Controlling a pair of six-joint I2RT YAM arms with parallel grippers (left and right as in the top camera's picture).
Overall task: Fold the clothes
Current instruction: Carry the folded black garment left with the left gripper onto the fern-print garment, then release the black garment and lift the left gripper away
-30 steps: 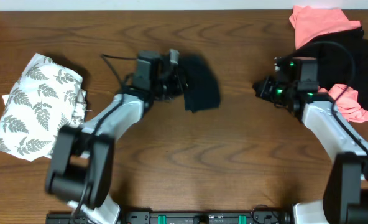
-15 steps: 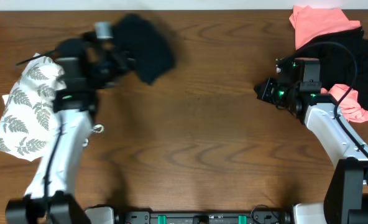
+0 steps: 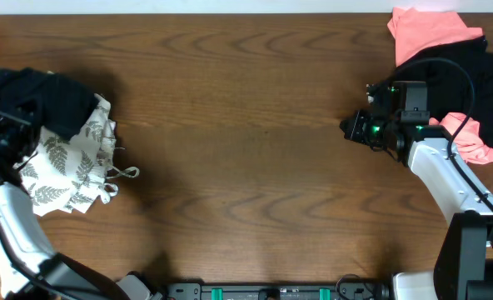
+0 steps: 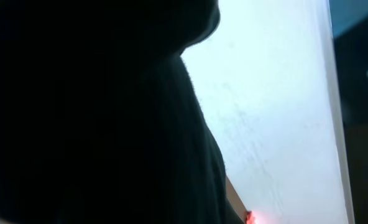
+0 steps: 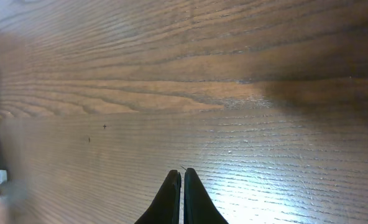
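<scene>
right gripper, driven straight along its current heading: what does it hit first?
The bare table top, close ahead. The right gripper, shut, points left over bare table. Pitched down, it meets the wood first.

Seemingly a robotics lab: two arms (image 3: pixel 443 163) at a wooden table (image 3: pixel 255 175).
</scene>
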